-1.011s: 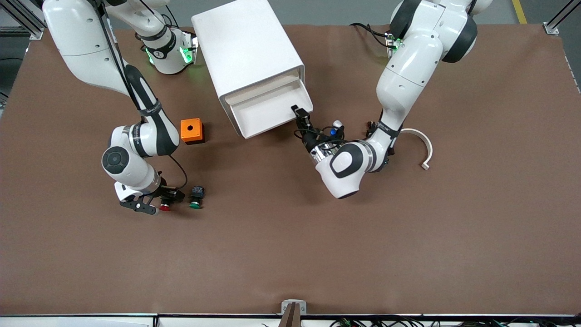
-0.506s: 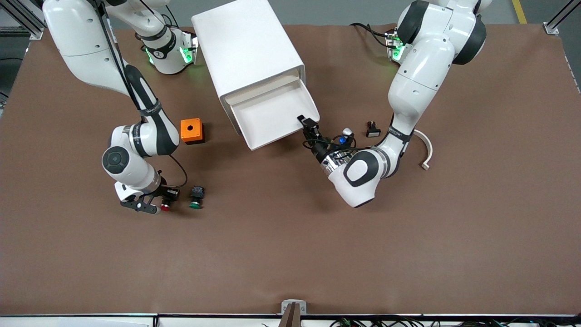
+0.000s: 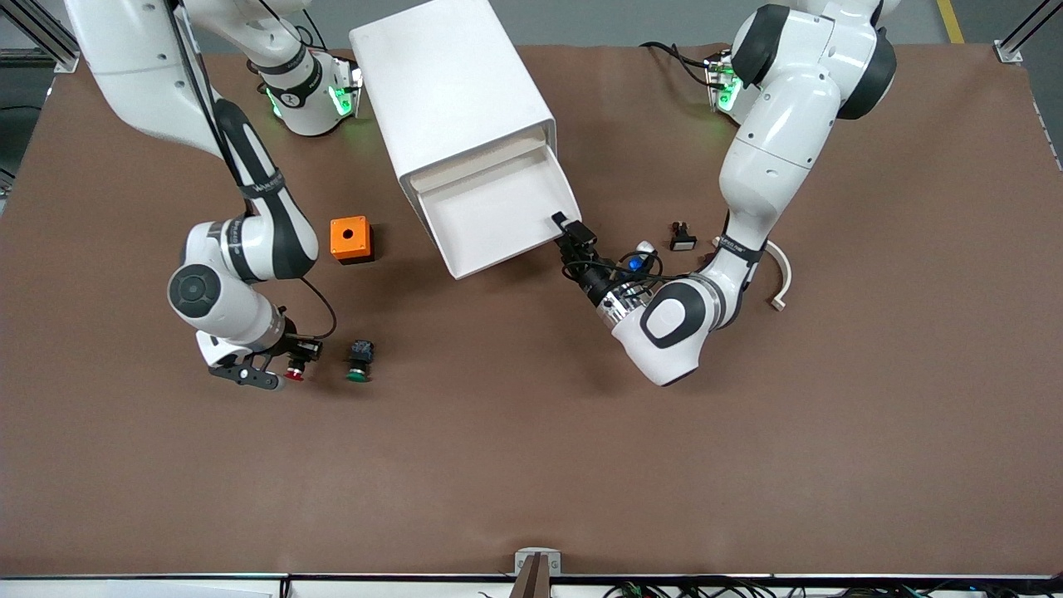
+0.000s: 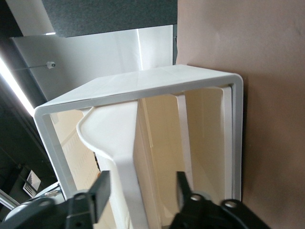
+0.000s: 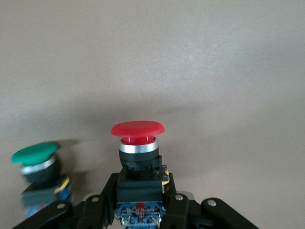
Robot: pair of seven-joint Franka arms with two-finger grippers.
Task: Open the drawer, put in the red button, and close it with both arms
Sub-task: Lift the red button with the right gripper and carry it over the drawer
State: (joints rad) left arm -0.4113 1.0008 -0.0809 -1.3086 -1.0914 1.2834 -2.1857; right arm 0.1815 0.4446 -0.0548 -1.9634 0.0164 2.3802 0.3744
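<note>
Right gripper (image 3: 282, 371): low over the table toward the right arm's end, fingers clamped on the red button (image 5: 137, 143), cap pointing toward the front camera. Green button (image 3: 359, 364): on the table just beside it. Left gripper (image 3: 575, 234): at the open drawer (image 3: 490, 218), fingers (image 4: 101, 193) spread to either side of the front wall's corner. Orange box (image 3: 350, 239): on the table near the white cabinet (image 3: 448, 91).
</note>
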